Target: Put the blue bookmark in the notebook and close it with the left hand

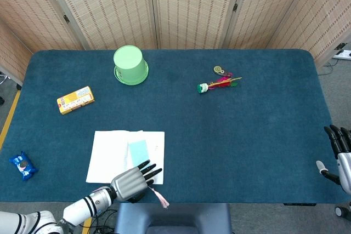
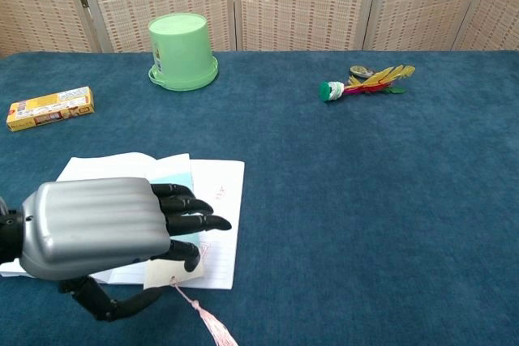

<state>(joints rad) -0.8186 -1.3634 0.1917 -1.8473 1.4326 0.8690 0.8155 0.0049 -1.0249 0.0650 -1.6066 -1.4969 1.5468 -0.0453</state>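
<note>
The white notebook (image 1: 109, 154) lies open near the table's front edge, left of centre. The blue bookmark (image 1: 137, 151) lies flat on its right page, and its pink tassel (image 1: 159, 197) trails off the near edge onto the cloth. My left hand (image 1: 134, 180) hovers over the notebook's near right corner with its fingers stretched out and holds nothing. In the chest view the left hand (image 2: 105, 232) hides most of the notebook (image 2: 217, 192); a strip of the bookmark (image 2: 173, 176) and the tassel (image 2: 209, 320) show. My right hand (image 1: 340, 150) is off the table's right edge, fingers apart, empty.
An upturned green bucket (image 1: 130, 65) stands at the back left. A yellow box (image 1: 75, 100) and a blue snack packet (image 1: 22, 166) lie at the left. A feathered shuttlecock (image 1: 218, 84) and a small round item (image 1: 220, 70) lie at the back, right of centre.
</note>
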